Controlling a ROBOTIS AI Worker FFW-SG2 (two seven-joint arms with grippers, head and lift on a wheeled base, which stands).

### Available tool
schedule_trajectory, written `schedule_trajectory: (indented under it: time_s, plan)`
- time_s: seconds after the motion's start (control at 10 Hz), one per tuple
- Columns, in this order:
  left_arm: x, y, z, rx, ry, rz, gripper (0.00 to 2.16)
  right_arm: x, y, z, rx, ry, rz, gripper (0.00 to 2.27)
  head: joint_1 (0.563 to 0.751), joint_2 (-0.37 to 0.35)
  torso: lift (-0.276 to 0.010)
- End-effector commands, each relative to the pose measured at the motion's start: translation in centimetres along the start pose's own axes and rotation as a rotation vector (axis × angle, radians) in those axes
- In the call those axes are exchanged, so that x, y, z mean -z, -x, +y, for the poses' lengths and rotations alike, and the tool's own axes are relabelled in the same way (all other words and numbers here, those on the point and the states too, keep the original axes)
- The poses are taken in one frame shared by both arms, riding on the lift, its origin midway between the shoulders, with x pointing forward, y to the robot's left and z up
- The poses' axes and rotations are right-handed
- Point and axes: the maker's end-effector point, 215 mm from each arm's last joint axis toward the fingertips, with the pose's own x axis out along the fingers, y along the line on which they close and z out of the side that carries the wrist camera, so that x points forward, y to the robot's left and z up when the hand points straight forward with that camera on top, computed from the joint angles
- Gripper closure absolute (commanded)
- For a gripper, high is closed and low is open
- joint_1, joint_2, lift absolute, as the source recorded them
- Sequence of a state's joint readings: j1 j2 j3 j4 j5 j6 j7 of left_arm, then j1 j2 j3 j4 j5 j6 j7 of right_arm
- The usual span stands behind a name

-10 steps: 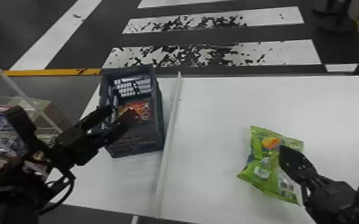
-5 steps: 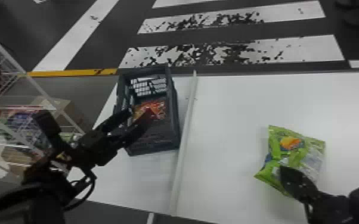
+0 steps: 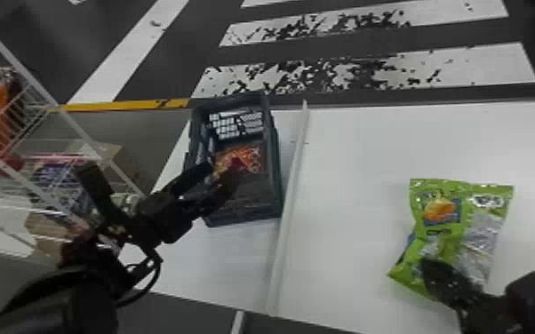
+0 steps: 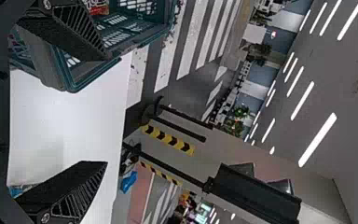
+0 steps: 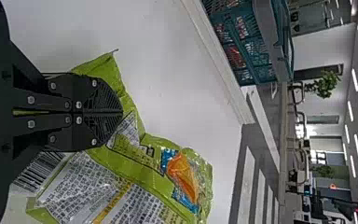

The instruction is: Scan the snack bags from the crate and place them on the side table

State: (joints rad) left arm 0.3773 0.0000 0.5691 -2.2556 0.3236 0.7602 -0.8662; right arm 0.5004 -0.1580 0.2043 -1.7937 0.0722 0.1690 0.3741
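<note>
The green bag (image 3: 449,231) is lying flat on the bench (image 3: 369,142), right of the pale ridge (image 3: 295,155) and toward the near edge. Its broad side is resting down, so it is probably staying put unaided and waiting for its scan or its final placing; I can't tell which. The crate (image 3: 274,155) is standing upright by the far left corner, across the ridge, probably so that the left arm is getting an easy reach into it. Inside, a red-orange bag (image 3: 251,157) is lying low, likely the next to be taken.

The left hand (image 3: 224,166) is keeping its 2 fingers wide apart over the crate's left side, with nothing between them; that spread is suiting a grasp from the side. The right hand (image 5: 122,112) is pointing over the green bag, its 2 fingertips meeting and gripping nothing that I am seeing. Whether it is touching the bag, I can't tell.

Compared with 1.0 s ago, the head view is turning left: crate and green bag are sitting farther right in it, and more of the wire rack (image 3: 26,69) is showing. The right hand's tip is now lying over the green bag's nearer part, having been over its right side. The left hand is remaining by the crate.
</note>
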Motion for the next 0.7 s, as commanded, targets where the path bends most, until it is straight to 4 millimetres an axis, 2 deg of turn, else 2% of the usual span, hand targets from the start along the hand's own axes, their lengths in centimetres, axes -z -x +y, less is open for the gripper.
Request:
schedule_trajectory:
  time_s: [0.0, 0.2, 0.3, 0.6]
  plan:
    - [0.1, 0.0, -0.1, 0.003, 0.003, -0.001, 0.08, 1.2, -0.1, -0.3, 0.002, 0.019, 0.028, 2.16, 0.695, 0.322, -0.094]
    - [0.2, 0.0, 0.0, 0.003, 0.006, 0.002, 0.08, 2.6, -0.1, -1.2, 0.004, 0.033, 0.059, 2.16, 0.695, 0.315, -0.094]
    - [0.3, 0.0, 0.0, 0.002, 0.007, 0.003, 0.08, 1.7, 0.2, -1.2, 0.004, 0.042, 0.041, 2.16, 0.695, 0.308, -0.094]
    - [0.4, 0.1, -0.1, 0.003, 0.007, 0.005, 0.08, -4.6, 2.2, -2.2, 0.029, 0.063, -0.040, 2.16, 0.695, 0.297, -0.094]
